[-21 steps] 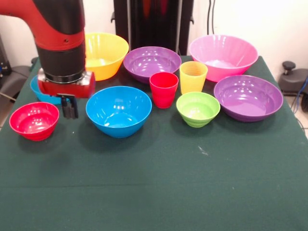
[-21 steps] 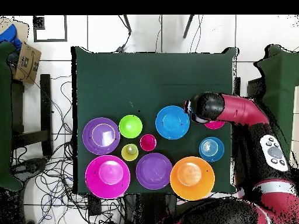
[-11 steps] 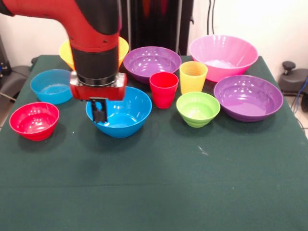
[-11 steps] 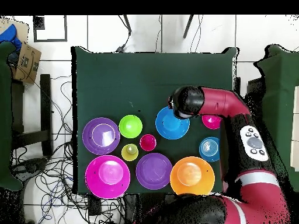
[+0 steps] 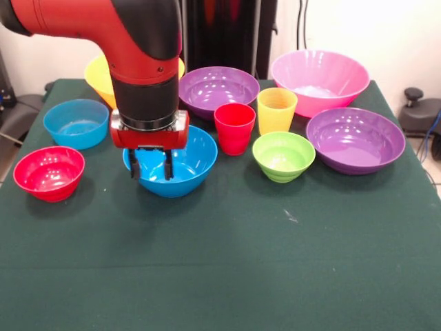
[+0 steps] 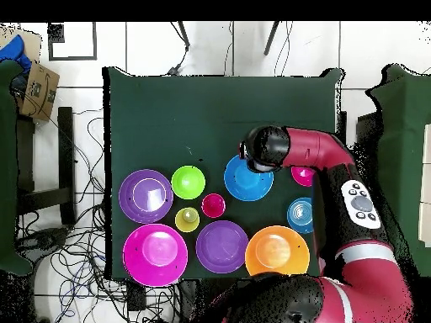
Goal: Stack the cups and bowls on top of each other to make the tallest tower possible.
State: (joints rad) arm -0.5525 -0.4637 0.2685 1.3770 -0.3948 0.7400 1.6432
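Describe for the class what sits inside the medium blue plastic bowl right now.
The gripper hangs open, fingers apart, over the medium blue plastic bowl. The visible part of the bowl's floor looks bare; the gripper and the near wall hide the rest.

You have a green-clothed table (image 5: 275, 276) carrying eight bowls (image 5: 355, 140), all separate, plus a red cup (image 5: 234, 128) and yellow cup (image 5: 276, 109) standing upright side by side.

On the green table (image 6: 219, 109), ten pieces are seen grouped toward the edge nearest the robot's base. The medium blue bowl (image 6: 244, 181) is partly covered by the arm's black wrist (image 6: 265, 147). The large pink bowl (image 6: 155, 254) and large yellow bowl (image 6: 276, 251) are placed along that edge, a purple bowl (image 6: 221, 246) between them.
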